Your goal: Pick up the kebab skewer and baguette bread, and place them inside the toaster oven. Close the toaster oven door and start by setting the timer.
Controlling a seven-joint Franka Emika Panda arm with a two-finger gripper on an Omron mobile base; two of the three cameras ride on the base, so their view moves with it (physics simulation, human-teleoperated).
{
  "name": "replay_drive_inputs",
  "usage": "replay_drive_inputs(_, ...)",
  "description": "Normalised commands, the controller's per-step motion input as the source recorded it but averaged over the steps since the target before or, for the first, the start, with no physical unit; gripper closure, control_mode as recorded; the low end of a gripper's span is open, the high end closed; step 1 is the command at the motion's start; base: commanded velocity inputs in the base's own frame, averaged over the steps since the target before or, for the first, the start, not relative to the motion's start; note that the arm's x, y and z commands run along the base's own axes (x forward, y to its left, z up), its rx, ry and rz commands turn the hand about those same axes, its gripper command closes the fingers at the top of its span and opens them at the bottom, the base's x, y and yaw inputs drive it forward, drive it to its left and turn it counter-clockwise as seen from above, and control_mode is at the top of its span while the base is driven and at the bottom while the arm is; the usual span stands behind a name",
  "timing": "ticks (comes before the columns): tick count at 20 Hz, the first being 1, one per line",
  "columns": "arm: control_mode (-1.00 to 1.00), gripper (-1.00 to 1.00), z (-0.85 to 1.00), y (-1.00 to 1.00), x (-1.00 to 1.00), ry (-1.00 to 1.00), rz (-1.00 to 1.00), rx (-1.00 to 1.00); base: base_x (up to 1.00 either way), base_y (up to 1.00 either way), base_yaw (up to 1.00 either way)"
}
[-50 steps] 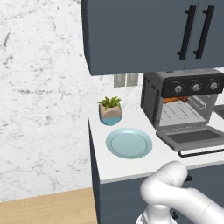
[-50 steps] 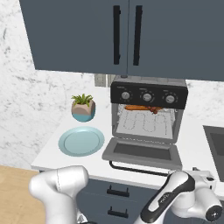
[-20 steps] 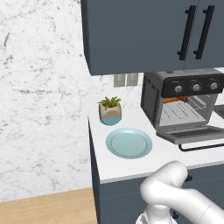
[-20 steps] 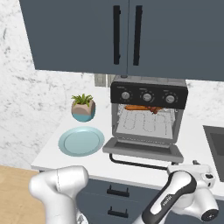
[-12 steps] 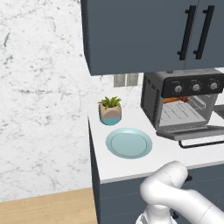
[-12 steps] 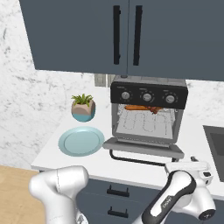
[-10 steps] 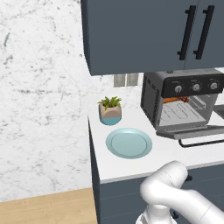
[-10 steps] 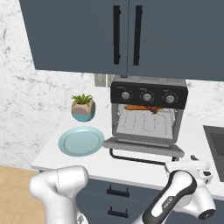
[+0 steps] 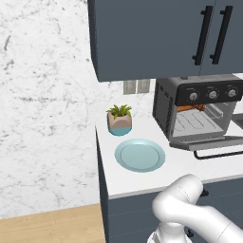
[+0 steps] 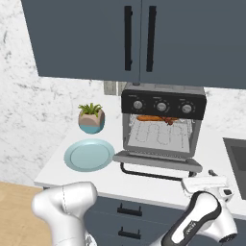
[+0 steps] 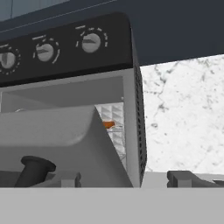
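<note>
Door (image 10: 156,161) of your oven (image 10: 163,122) hangs partly raised, sloping up just past the gripper (image 11: 127,178), whose fingertips (image 11: 181,177) sit low beside the handle (image 11: 35,168); you cannot tell whether the jaws grip anything. Farther in, baguette (image 10: 148,118) and skewer (image 10: 169,120) lie on the rack. No readable writing on the knobs (image 11: 91,42). Your arm (image 10: 204,218) reaches to about counter (image 10: 144,185) level.

Even soft rendered light, faint shadows, slightly pixelated
</note>
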Motion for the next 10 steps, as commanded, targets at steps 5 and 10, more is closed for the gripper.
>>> replay_drive_inputs(5, -1.0, -1.0, 0.59, 0.13, 0.23, -0.05, -0.02, 0.0, 0.0, 0.0, 0.0)
replay_drive_inputs(10, -1.0, -1.0, 0.67, 0.02, 0.03, 0.0, -0.06, 0.0, 0.0, 0.0, 0.0)
